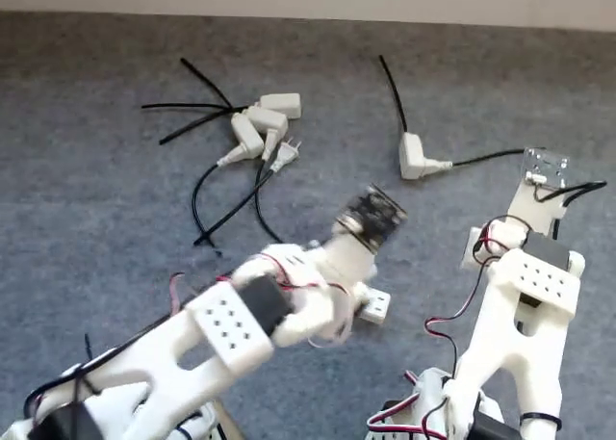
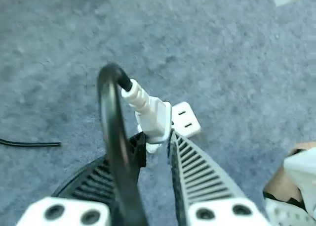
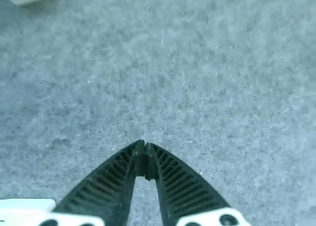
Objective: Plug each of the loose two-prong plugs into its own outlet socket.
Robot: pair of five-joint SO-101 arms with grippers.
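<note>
the left hand (image 2: 157,139) grasps a white two-prong plug (image 2: 150,114), held in the air above the outlet socket (image 2: 186,119), whose two slots show empty, so insertion is judged incomplete; the right hand (image 3: 144,151) is clenched on nothing; other plugs (image 1: 252,132) lie well beyond both hands.

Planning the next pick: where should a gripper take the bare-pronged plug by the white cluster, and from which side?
Probably the plug by its white body, just behind the prongs, from above, pinching across its width: it lies flat on the carpet, cord trailing back, and the cluster crowds one side.
</note>
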